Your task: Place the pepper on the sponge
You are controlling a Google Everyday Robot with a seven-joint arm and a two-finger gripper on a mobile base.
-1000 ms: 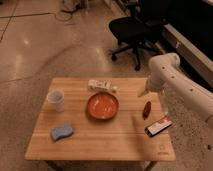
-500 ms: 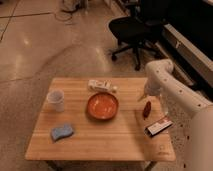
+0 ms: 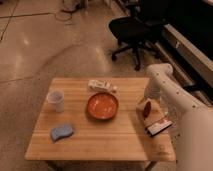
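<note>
Gripper (image 3: 144, 102) sits at right side of table (image 3: 120, 137), directly over pepper (image 3: 147, 110); it is open and not gripping; sponge (image 3: 61, 132) lies well apart, front left.

The light wooden surface (image 3: 115, 140) carries six things. A white cup (image 3: 56, 100) stands near its left edge, with the light blue sponge (image 3: 61, 132) lying flat in front of it. An orange-red bowl (image 3: 102, 106) sits in the middle, and a white packet (image 3: 102, 86) lies just behind the bowl. On the right, the dark red pepper (image 3: 147, 109) is directly at the gripper (image 3: 143, 103), which hangs low over that side. A black-and-red box (image 3: 158, 126) lies near the right front corner.
</note>
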